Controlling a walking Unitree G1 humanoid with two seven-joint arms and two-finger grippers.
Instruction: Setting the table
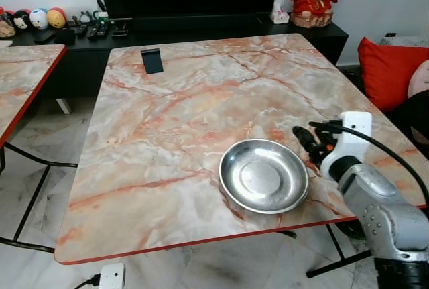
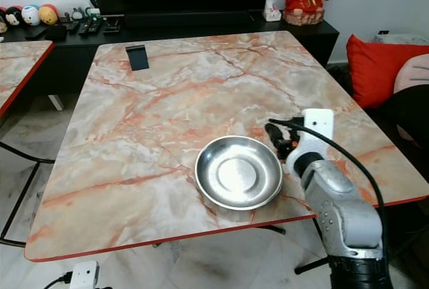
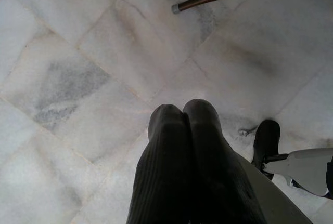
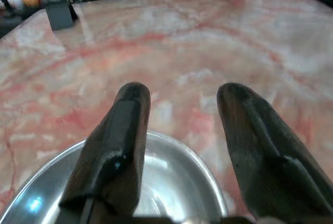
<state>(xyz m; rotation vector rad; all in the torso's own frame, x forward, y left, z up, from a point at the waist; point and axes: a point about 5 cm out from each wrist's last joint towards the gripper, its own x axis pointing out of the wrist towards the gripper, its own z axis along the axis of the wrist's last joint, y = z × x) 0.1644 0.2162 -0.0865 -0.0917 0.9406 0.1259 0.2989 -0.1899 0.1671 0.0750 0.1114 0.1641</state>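
A steel bowl sits on the marble table near its front edge, toward the robot's right. The right gripper hovers just beside the bowl's right rim, its two black fingers spread wide and holding nothing. The left gripper hangs over the tiled floor, fingers pressed together and empty. A small dark stand rests at the table's far left

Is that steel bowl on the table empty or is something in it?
Empty: the steel bowl sits upright on the table, its bare shiny inside showing reflections, nothing else.
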